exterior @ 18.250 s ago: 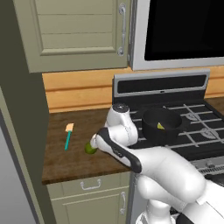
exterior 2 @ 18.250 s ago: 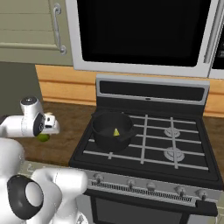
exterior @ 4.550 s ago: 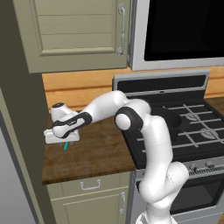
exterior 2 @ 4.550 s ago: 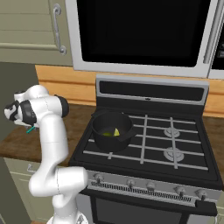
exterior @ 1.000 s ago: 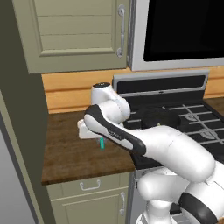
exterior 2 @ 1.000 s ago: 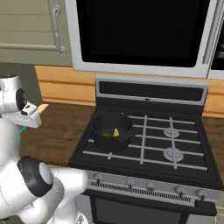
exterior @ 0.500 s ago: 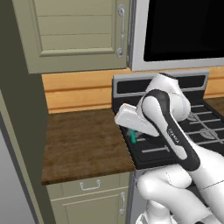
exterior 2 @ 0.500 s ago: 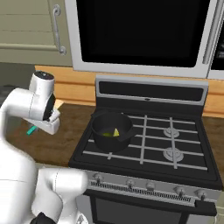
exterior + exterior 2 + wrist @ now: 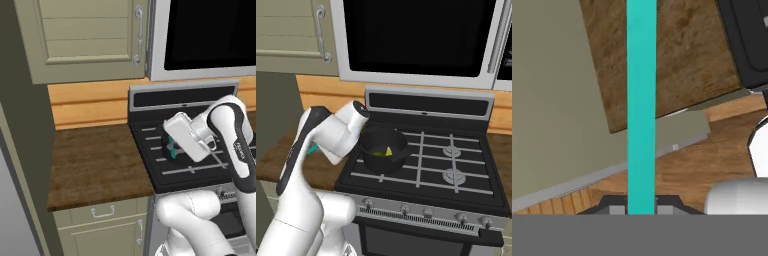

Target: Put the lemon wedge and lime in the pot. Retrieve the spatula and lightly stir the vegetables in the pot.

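My gripper (image 9: pixel 641 208) is shut on the slim teal handle of the spatula (image 9: pixel 641 100), which runs straight up the hand view; its blade is out of sight. In the left base view the gripper (image 9: pixel 173 146) hangs over the stove's left side with a bit of teal spatula (image 9: pixel 172 148) under the white hand, which covers most of the pot. From the right, the dark pot (image 9: pixel 367 154) stands on the front left burner, just right of the hand. Inside lie the yellow lemon wedge (image 9: pixel 388 151) and the green lime (image 9: pixel 378 153). A teal spatula end (image 9: pixel 312 149) pokes out left of the hand.
The black stove (image 9: pixel 456 192) has bare grates to the pot's right. A brown wooden counter (image 9: pixel 95 165) stretches to the left of it. Cream cabinets (image 9: pixel 90 37) and a microwave (image 9: pixel 416 37) hang above.
The hand has swung right with the spatula, from above the wooden counter to the stove's left side beside the pot. Lemon wedge and lime still lie in the pot.
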